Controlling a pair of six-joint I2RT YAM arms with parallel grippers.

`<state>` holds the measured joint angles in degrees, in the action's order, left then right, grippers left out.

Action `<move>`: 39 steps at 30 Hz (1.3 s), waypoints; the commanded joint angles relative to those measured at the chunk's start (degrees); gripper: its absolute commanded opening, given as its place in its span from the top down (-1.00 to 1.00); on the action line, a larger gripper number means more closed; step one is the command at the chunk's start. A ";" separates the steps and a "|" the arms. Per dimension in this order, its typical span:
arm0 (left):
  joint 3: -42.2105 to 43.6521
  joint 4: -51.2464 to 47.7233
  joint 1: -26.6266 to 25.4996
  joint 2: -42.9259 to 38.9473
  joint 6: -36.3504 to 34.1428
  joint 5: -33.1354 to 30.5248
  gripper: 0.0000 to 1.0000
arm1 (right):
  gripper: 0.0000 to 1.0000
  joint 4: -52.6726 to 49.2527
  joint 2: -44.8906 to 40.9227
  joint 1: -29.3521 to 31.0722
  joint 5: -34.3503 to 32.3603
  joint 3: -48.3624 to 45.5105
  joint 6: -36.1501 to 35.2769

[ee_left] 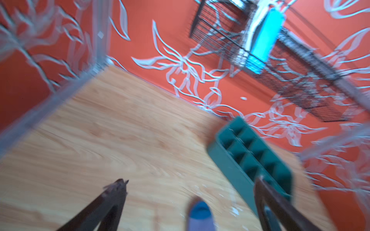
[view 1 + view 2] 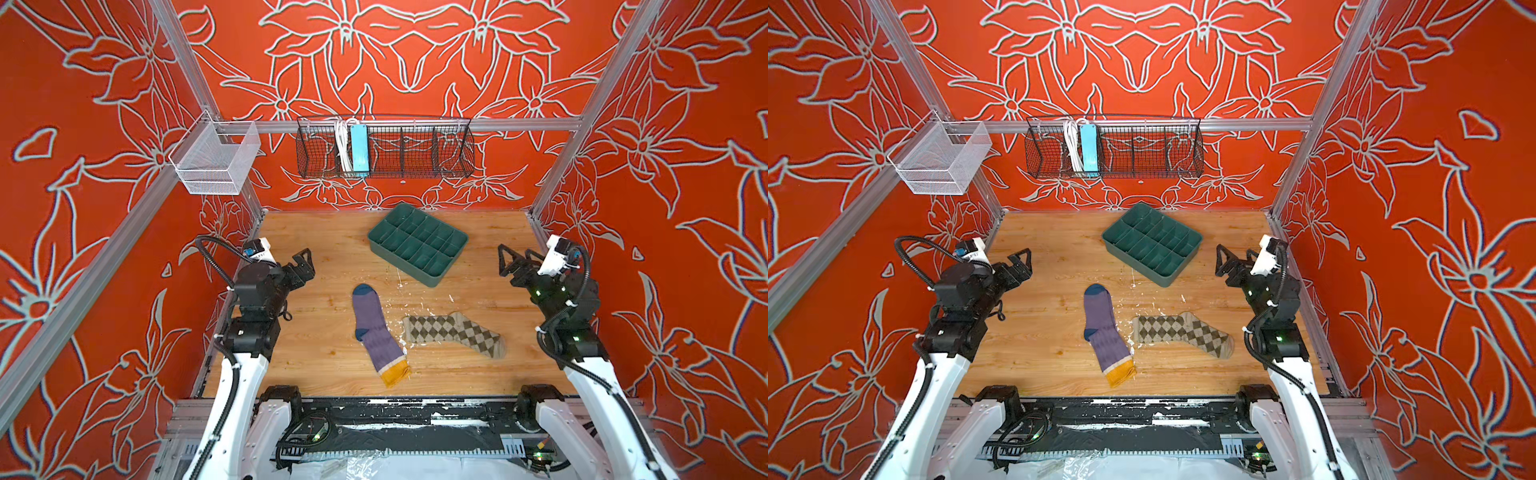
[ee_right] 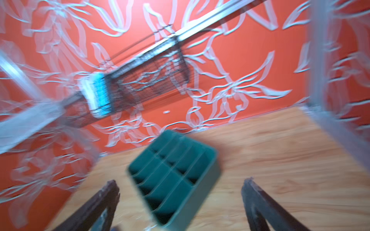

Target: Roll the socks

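Two socks are lying flat and unrolled on the wooden table point(image 2: 316, 357), in the near middle between the arms. The purple sock point(image 2: 376, 330) is lying with its blue toe pointing away and its yellow cuff nearest the robot; the argyle sock point(image 2: 455, 333) is stretching out to its right, its cuff end just beside the purple one. A green divided tray point(image 2: 417, 243) is sitting farther back. The left gripper point(image 2: 305, 259) and the right gripper point(image 2: 507, 259) are hovering at the table's sides, jaws spread wide and holding nothing.
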<state>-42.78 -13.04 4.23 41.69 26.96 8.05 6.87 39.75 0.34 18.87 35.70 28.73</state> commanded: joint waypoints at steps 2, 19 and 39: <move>3.67 -9.07 -3.04 -2.37 11.29 10.71 -0.95 | -0.88 -17.96 0.88 1.99 16.03 5.27 2.13; -2.66 -13.66 -28.04 -5.32 -23.96 9.41 -0.97 | -0.51 -40.10 5.83 49.55 1.39 6.14 -48.14; 5.70 -24.94 -28.14 -27.28 -66.87 5.22 -0.87 | -0.30 -28.70 39.33 71.08 -16.27 9.26 -72.65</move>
<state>-37.54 -35.33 -23.64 15.11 -34.87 14.48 -23.20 76.55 70.94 3.33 42.48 -41.25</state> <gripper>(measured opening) 0.939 0.657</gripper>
